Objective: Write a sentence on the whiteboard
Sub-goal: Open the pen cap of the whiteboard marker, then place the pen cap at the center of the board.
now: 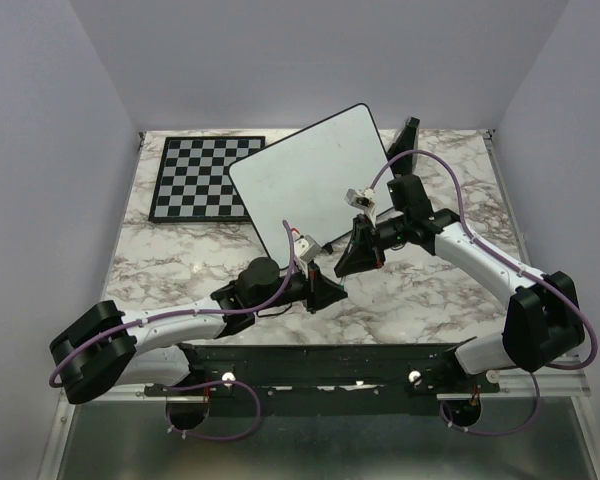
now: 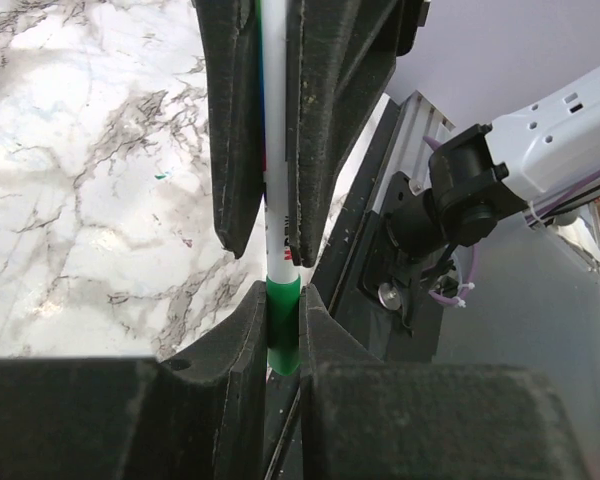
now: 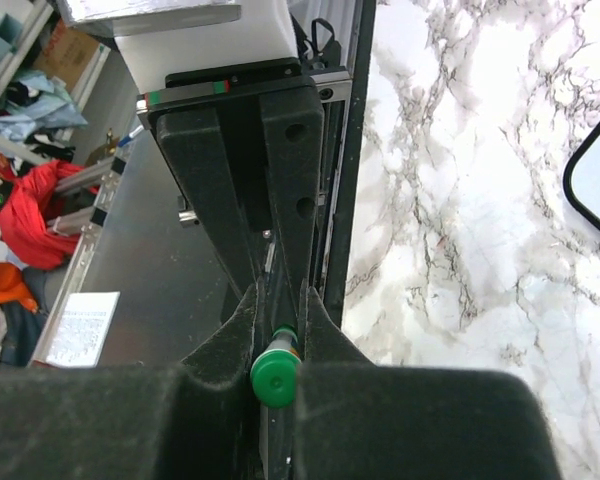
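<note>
Angled whiteboard [image 1: 315, 175] beside chessboard [image 1: 202, 178] on desk [image 1: 420, 290]
The whiteboard sits mid-desk, its left corner overlapping the chessboard's right edge at the back left.

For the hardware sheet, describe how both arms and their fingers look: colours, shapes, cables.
The left arm and right arm each have white tubular links between chunky black joint housings. A purple cable loops along each of them. The left fingers and right fingers are matte black, broad and wedge-shaped, narrowing toward the tips.
</note>
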